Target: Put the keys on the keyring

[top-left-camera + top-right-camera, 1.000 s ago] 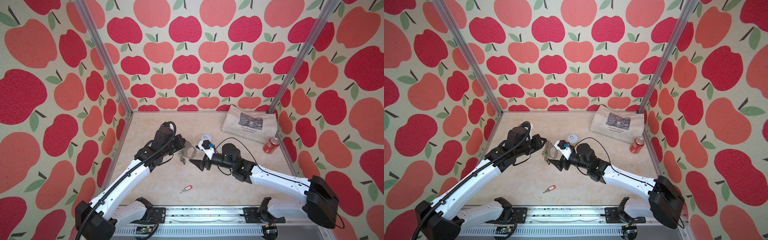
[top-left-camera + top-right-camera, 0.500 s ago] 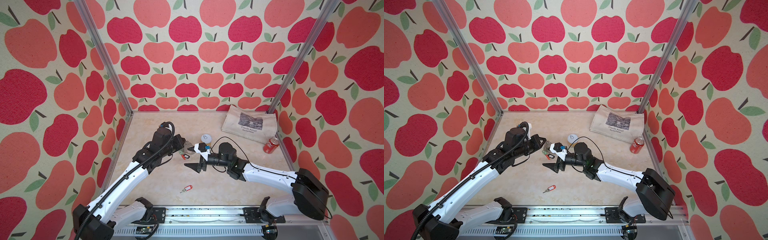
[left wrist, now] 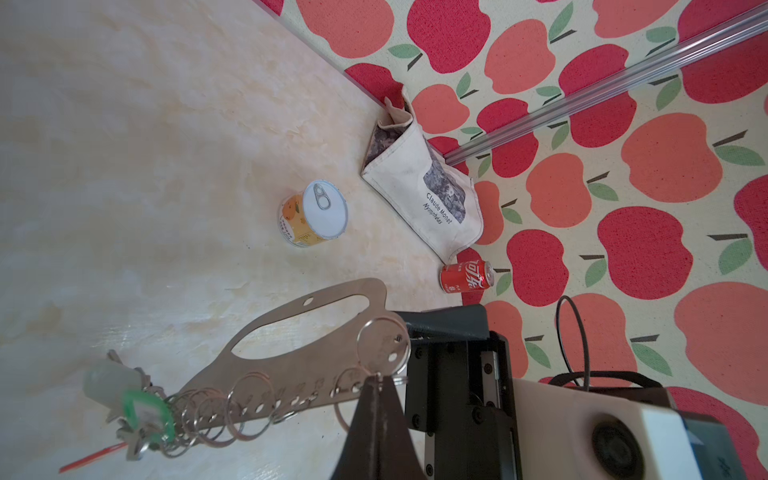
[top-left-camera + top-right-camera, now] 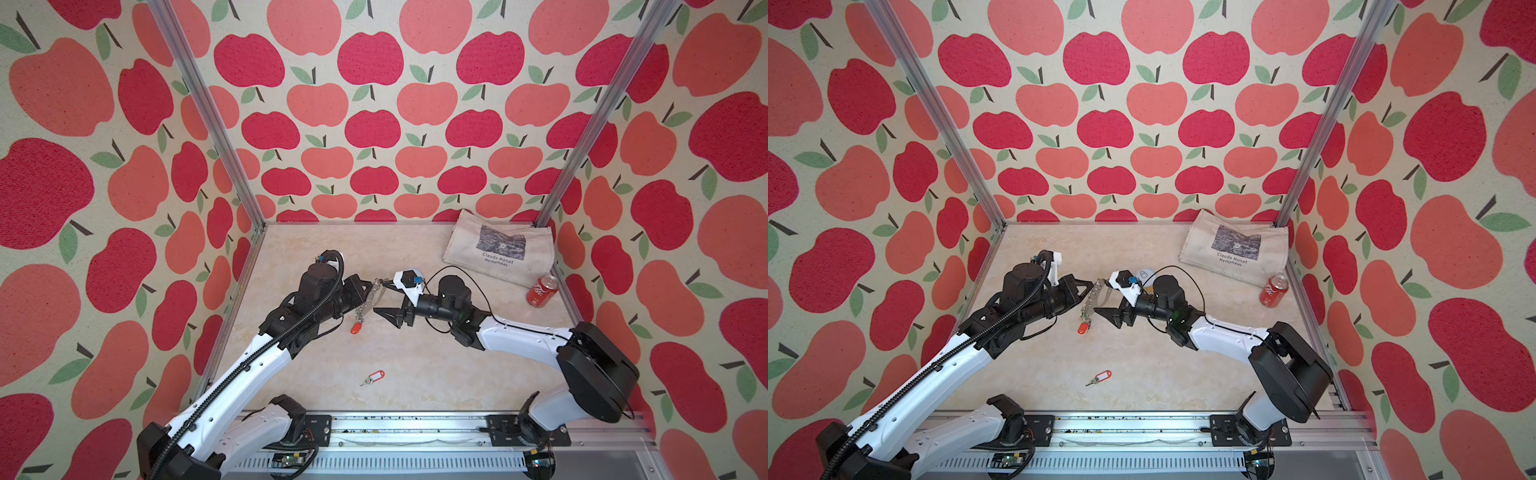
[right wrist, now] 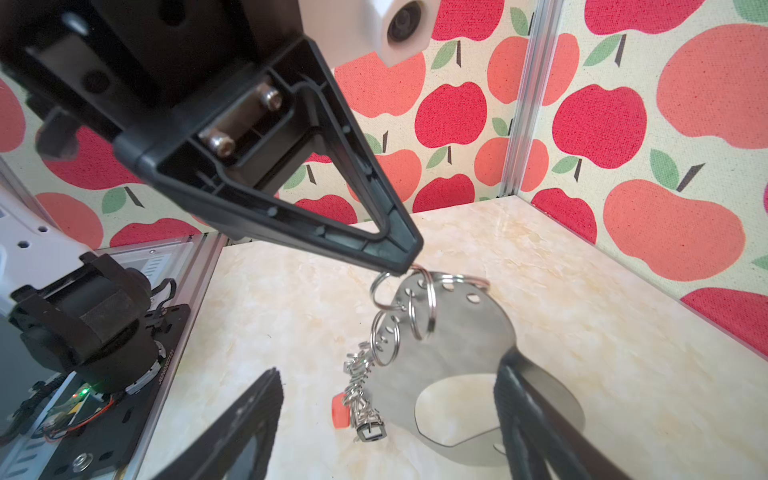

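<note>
Matt metal keyring (image 3: pixel 291 370), smooth marble-look table (image 3: pixel 124 166)

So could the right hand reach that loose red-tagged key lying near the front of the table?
Probably yes. The right hand is open, gripping nothing, and the red-tagged key lies by itself on the table nearer the robot's base; nothing stands between them.
</note>
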